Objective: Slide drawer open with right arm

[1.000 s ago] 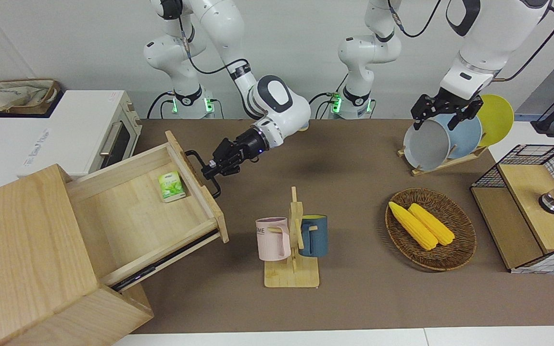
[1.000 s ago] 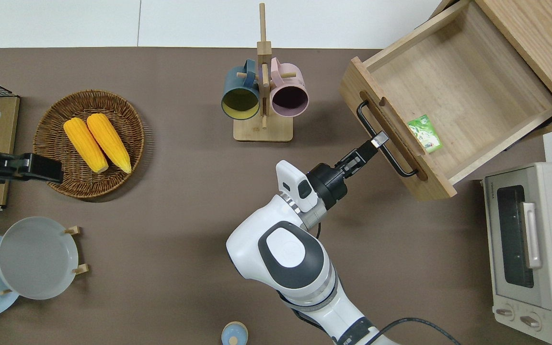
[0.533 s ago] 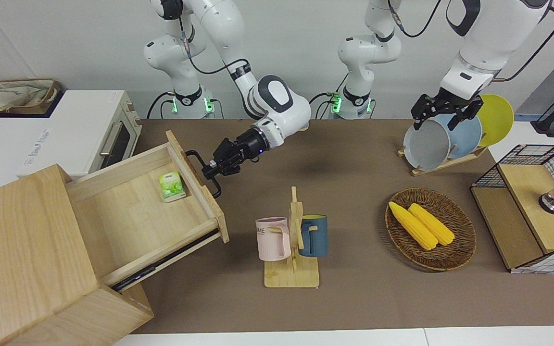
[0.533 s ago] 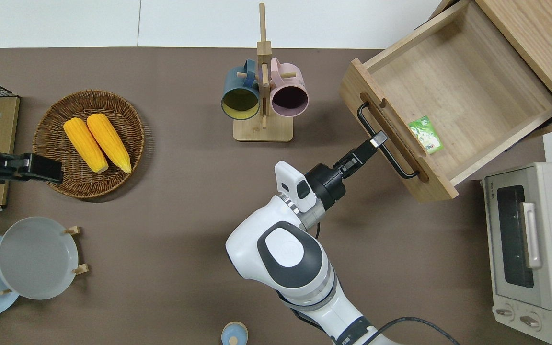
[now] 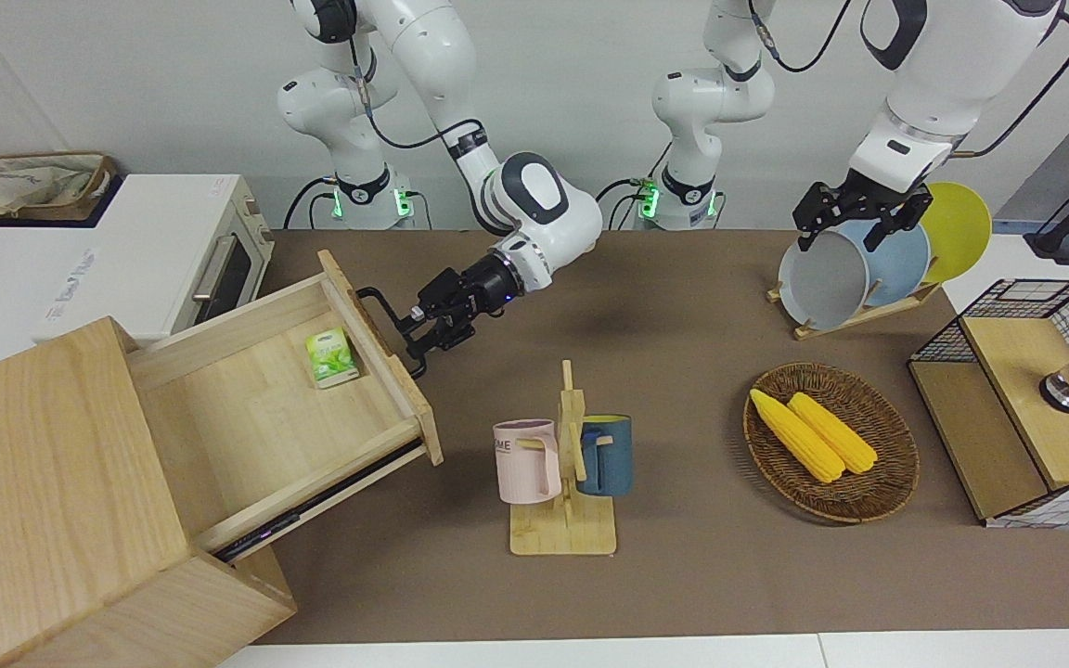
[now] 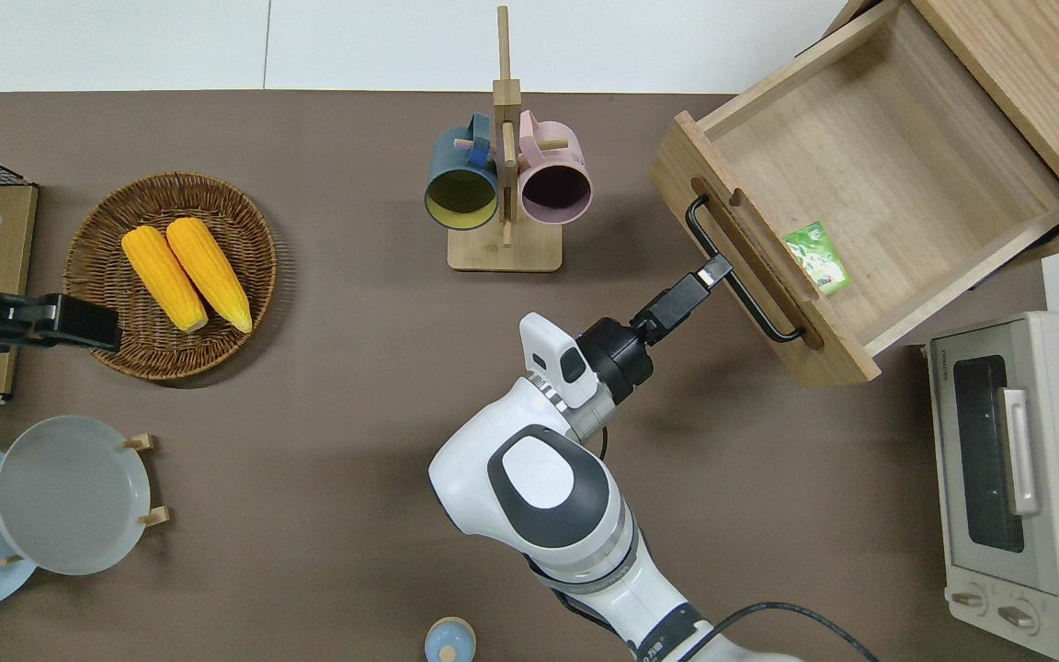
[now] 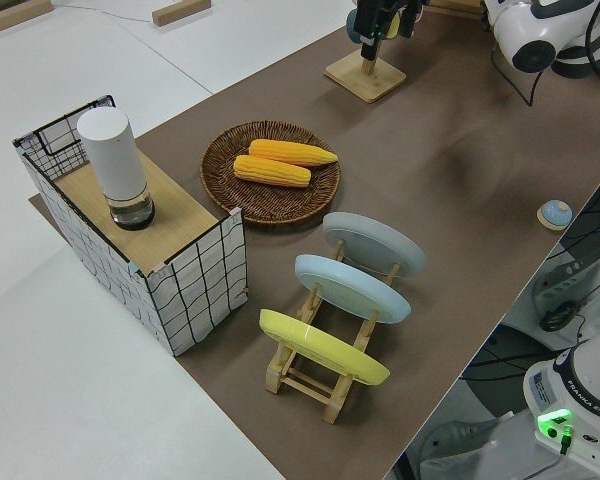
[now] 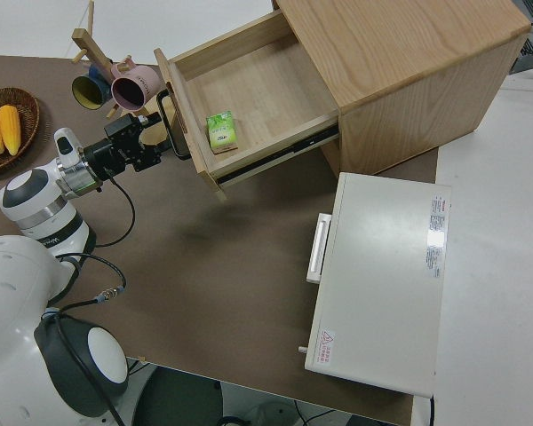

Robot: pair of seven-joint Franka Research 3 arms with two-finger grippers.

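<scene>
Reaching out from the near edge of the desk (image 6: 309, 414), the right arm (image 6: 548, 478) stretches low and slantwise toward the right arm's end. Its blue wrist light shows in the front view. The right gripper (image 6: 711, 271) is at the black bar handle (image 6: 755, 303) of the drawer (image 6: 897, 156). Its fingers (image 5: 407, 314) are apart, one above the other, with their tips right at the bar. Whether they touch it cannot be told.

The white toaster oven (image 6: 1044, 478) stands nearer to the robots than the drawer, at the same end of the desk.

The drawer is pulled well out of the light-wood cabinet (image 6: 1044, 74), and its front panel juts over the brown desk surface at an angle. A small green packet (image 6: 819, 257) lies flat on the drawer's floor, just inside the front panel.

A wooden mug rack (image 6: 504, 184) with a blue mug and a pink mug stands beside the drawer front, toward the middle of the desk.

The left arm (image 5: 943, 65) is parked.
</scene>
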